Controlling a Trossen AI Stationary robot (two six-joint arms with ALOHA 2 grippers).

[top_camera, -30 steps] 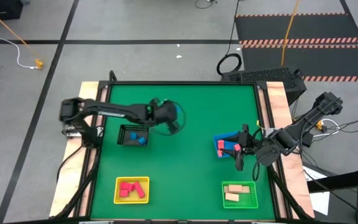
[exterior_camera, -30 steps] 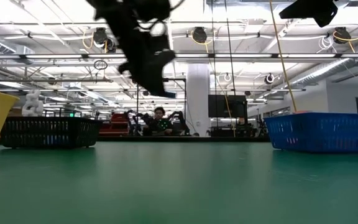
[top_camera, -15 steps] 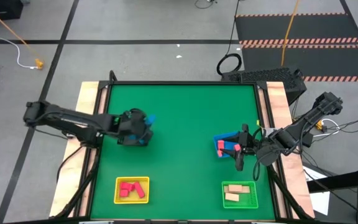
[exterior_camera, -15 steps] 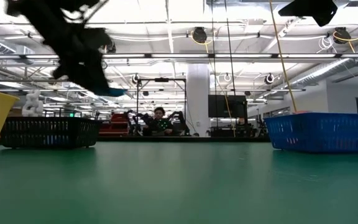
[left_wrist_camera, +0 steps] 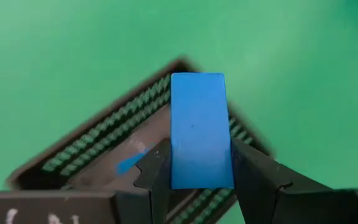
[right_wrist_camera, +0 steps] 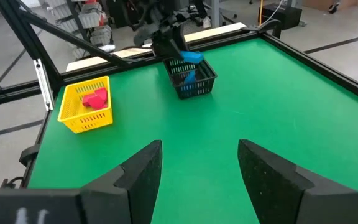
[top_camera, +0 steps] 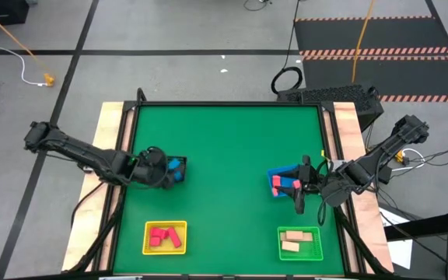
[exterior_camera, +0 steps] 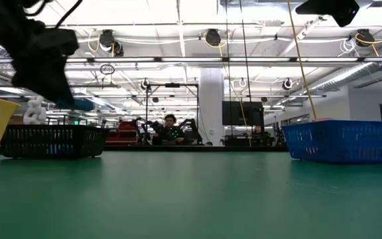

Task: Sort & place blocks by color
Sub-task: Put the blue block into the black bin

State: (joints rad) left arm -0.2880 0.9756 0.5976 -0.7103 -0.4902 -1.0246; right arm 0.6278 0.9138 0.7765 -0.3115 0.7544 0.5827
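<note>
My left gripper [top_camera: 160, 168] hovers over the black tray [top_camera: 165, 177] near the table's left side, shut on a blue bar block [left_wrist_camera: 197, 112]. Another blue block [left_wrist_camera: 131, 163] lies inside that tray. My right gripper [top_camera: 302, 184] waits open and empty above the blue tray [top_camera: 274, 173], which holds red and pink blocks [top_camera: 285, 183]. Red blocks [top_camera: 160, 236] lie in the yellow tray [top_camera: 179, 247], cream blocks [top_camera: 295, 239] in the green tray [top_camera: 314, 252]. My left gripper pinches the blue bar between its two fingers [left_wrist_camera: 156, 168], which press on the two long side faces at the bar's rear half [left_wrist_camera: 197, 169]. The fingers lie along the bar and slant down from the table's left. The bar is lifted clear above the black tray, its free end pointing ahead.
The table's green middle [top_camera: 232, 155] lies between the trays. Raised dark rails and wooden strips [top_camera: 109, 132] run along the table's left and right sides. In the low view the black tray [exterior_camera: 52, 141] and blue tray [exterior_camera: 343, 141] stand upright at the far left and right.
My left gripper has swung from over the table's middle toward the left edge and a little down, carrying the blue bar, and now hangs over the black tray. It has stayed shut on the bar. The right arm has kept still.
</note>
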